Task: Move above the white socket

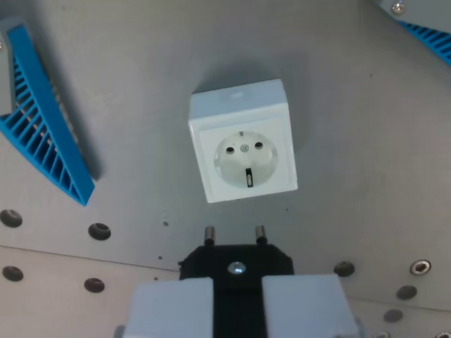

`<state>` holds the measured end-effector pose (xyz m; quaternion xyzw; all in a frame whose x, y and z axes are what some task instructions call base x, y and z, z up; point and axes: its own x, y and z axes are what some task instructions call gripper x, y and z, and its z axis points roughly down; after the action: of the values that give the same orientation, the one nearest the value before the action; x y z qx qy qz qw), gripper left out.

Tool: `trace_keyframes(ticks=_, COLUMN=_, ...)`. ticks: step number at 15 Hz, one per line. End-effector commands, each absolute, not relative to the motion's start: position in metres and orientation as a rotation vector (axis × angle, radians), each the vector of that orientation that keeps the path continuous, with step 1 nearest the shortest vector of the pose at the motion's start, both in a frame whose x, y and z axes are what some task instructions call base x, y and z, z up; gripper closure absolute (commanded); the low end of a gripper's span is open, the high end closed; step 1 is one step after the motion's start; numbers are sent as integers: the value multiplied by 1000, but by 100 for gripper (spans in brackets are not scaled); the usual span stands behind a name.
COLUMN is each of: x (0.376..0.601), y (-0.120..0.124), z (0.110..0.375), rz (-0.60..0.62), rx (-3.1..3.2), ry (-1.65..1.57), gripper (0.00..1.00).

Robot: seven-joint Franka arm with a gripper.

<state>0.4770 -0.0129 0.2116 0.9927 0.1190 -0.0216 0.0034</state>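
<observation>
The end effector point(237, 304) grips a black plug point(236, 262) — its pins sit short of the white socket point(243, 149), so descending now risks striking the faceplate.

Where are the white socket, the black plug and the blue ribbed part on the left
white socket point(244, 156): wrist view, on its round recessed face.
black plug point(237, 262): wrist view, on its body, held between the gripper point(237, 299) fingers.
blue ribbed part point(44, 134): wrist view's left, on its slatted edge.
</observation>
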Motion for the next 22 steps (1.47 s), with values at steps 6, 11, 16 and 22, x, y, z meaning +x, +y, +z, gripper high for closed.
trace_keyframes(ticks=6, x=467, y=-22, z=177, rz=63, rx=3071, ry=556, gripper=100)
trace_keyframes(ticks=11, x=461, y=-25, z=156, rz=61, rx=3062, ry=588, gripper=100)
trace_keyframes(ticks=16, x=456, y=-27, z=138, rz=58, rx=3051, ry=621, gripper=100)
trace_keyframes(ticks=22, x=451, y=-29, z=122, rz=69, rx=3042, ry=636, gripper=100)
